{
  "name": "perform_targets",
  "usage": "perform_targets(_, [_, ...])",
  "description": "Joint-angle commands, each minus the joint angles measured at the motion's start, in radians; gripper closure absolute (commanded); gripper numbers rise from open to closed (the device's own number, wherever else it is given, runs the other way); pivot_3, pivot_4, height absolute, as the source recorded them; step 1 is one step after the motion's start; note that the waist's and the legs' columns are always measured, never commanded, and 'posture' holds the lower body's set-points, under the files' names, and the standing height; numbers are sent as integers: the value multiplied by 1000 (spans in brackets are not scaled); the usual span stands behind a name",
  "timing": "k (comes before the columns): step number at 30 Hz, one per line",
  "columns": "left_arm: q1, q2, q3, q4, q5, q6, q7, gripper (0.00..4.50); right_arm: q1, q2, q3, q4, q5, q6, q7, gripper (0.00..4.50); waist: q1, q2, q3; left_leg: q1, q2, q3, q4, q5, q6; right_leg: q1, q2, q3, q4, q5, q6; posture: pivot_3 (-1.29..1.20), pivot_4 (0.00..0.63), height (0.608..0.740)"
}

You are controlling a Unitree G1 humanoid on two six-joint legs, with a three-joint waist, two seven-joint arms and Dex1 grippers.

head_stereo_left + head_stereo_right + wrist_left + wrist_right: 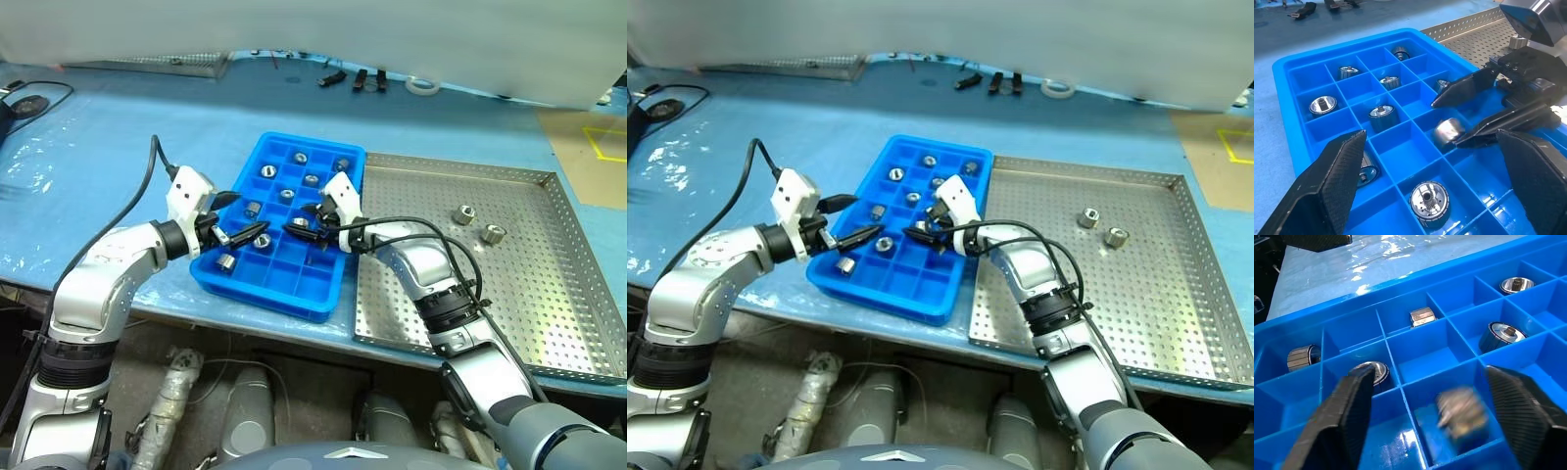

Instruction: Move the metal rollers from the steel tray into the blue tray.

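The blue tray (266, 293) lies on the blue table cover, and several of its compartments hold metal rollers (1383, 115). To its right sits the steel tray (549, 323), where two rollers (463, 214) (493, 233) rest near the far side. My right gripper (1428, 373) hangs open over the blue tray's middle. A blurred roller (1462, 417) lies loose in the compartment below it, free of both fingers. My left gripper (245, 235) is open and holds nothing. It hovers over the tray's left part and points at the right gripper (1444, 123).
Small black items (358, 80) and a white tape ring (423, 85) lie at the table's far edge. A second perforated tray (167, 65) is at the back left. A black cable (29, 98) runs at the far left. The table's front edge is just below both trays.
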Motion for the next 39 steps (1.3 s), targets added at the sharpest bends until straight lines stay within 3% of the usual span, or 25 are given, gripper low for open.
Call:
perform_targets(1, [-41, -6, -16, -8, -12, -19, -14, 0, -8, -2, -35, -42, -8, -9, -32, 34, 0, 0, 0, 0, 0, 0, 0, 0, 0, 0, 0, 0, 0, 0, 0, 189, 150, 740])
perform_targets(11, [-245, -112, -155, 232, 25, -128, -138, 0, 41, -79, -253, -261, 57, 81, -148, 34, -12, 0, 0, 1, -1, 0, 1, 3, -3, 1, 2, 3, 1, 1, 0, -64, 150, 740])
perform_targets(19, [-434, -229, -236, 525, 88, -282, -273, 0, 166, -115, -377, -461, 22, 155, -323, 34, -85, 0, 0, 2, 3, 0, 1, 3, -2, 0, 10, 6, 2, 3, 3, -284, 150, 740])
perform_targets(22, [-490, -276, -251, 612, 107, -334, -312, 0, 203, -132, -414, -453, -54, 170, -446, 34, -108, 0, 0, 2, 3, 0, 1, 3, -2, 1, 11, 9, 1, 3, 2, -306, 150, 740])
perform_targets(30, [-565, -364, -266, 735, 141, -411, -368, 0, 324, -113, -485, -443, -86, 111, -549, 34, -146, 0, 0, 5, 4, 8, 4, -1, 5, 0, 12, 22, 1, 1, -1, -398, 150, 740])
perform_targets(39, [-537, -367, -252, 696, 148, -396, -358, 0, 241, -19, -548, -200, -70, 11, -681, 34, -168, 0, 0, 6, 6, 16, 14, -8, 15, 0, 11, 25, 1, 3, -3, -342, 150, 740])
